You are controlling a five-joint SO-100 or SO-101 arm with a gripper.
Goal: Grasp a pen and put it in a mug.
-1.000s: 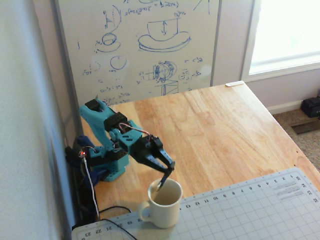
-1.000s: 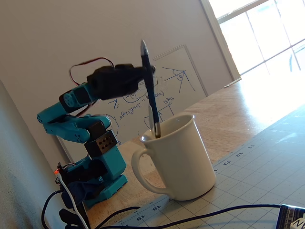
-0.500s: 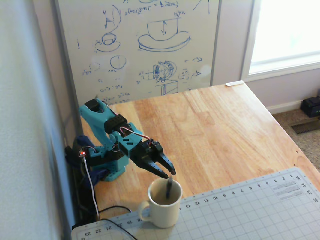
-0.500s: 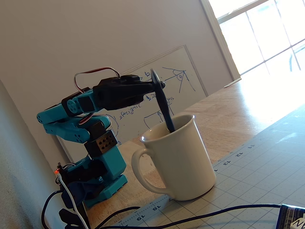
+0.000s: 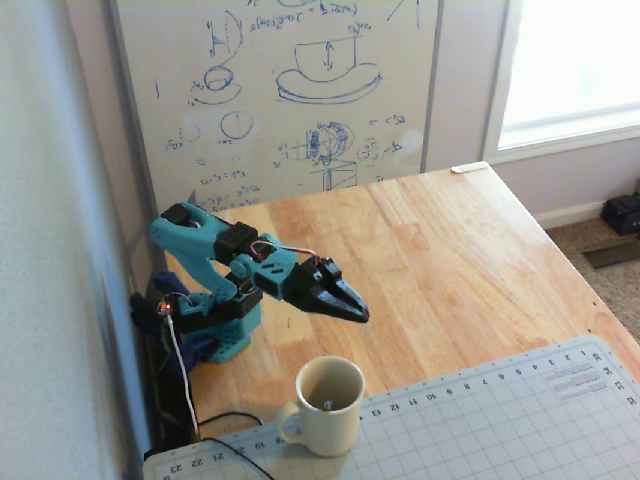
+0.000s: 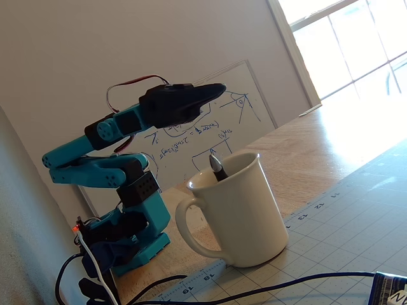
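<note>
The low fixed view shows the pen standing inside the mug, long axis steeply upright and leaning a little, its dark upper end poking just above the rim toward the far side. From the high fixed view only a small dark bit of it shows at the mug's pale bottom. The mug sits at the near left of the tabletop, on the far edge of a gridded cutting mat, handle to the left. The pincer hangs above and beyond the mug, clenched and empty, clear of the pen.
</note>
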